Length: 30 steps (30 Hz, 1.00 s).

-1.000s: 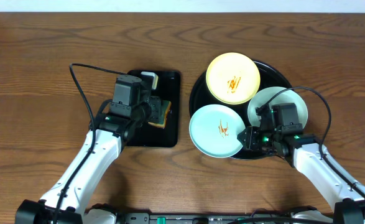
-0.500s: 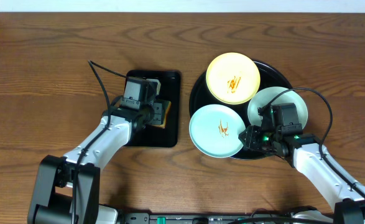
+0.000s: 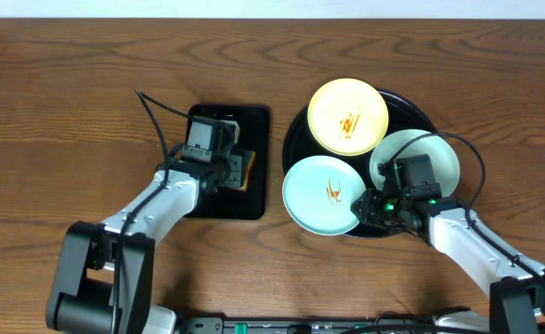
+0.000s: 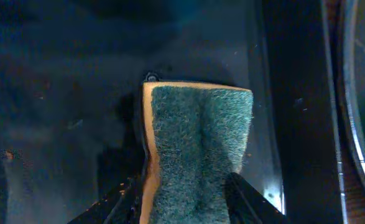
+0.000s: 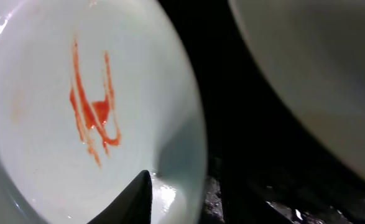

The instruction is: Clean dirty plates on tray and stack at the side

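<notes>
Overhead: The round tray (image 3: 413, 111) stands on the right of the wooden surface (image 3: 68, 83) and carries all three plates. The yellow plate (image 3: 348, 116) is at the back, the smeared mint plate (image 3: 320, 193) at the front left, and the second mint plate (image 3: 434, 147) at the right, partly under the right arm. The yellow and front mint plates show orange-red sauce. The right end effector (image 3: 367, 206) is at the smeared mint plate's right edge. The left end effector (image 3: 232, 167) is over the rectangular tray (image 3: 253, 199), at the sponge (image 3: 244, 170).

Left wrist: The sponge lies green face up on the rectangular tray, a finger (image 4: 123, 202) against each flank. Grip or mere contact: cannot tell.

Right wrist: One finger (image 5: 140, 196) lies over the smeared mint plate's rim. Its mate is hidden; clamped or not, cannot tell
</notes>
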Each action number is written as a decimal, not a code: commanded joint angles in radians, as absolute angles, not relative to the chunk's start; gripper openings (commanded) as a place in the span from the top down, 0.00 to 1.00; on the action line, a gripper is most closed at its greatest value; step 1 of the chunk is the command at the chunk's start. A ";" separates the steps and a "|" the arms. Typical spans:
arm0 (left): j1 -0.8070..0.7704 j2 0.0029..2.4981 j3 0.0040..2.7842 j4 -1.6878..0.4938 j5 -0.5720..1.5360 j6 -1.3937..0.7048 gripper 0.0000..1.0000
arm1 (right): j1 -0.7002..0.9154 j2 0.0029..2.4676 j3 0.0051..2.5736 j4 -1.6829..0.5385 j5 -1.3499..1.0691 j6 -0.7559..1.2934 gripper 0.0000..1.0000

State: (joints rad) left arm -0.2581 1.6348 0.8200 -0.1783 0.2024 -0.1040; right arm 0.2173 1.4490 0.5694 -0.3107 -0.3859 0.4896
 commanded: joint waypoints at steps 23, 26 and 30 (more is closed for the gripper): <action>-0.262 1.650 0.824 -0.173 0.198 -0.086 0.46 | 0.224 1.453 0.584 -0.302 -0.385 0.501 0.97; -0.262 1.650 0.824 -0.173 0.198 -0.086 0.45 | 0.224 1.453 0.584 -0.302 -0.385 0.501 0.97; -0.275 1.650 0.824 -0.173 0.198 -0.071 0.45 | 0.224 1.453 0.584 -0.303 -0.385 0.501 0.99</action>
State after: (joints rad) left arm -0.2623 1.6382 0.8200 -0.1749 0.1997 -0.0990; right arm 0.2176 1.4490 0.5694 -0.3019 -0.3847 0.5007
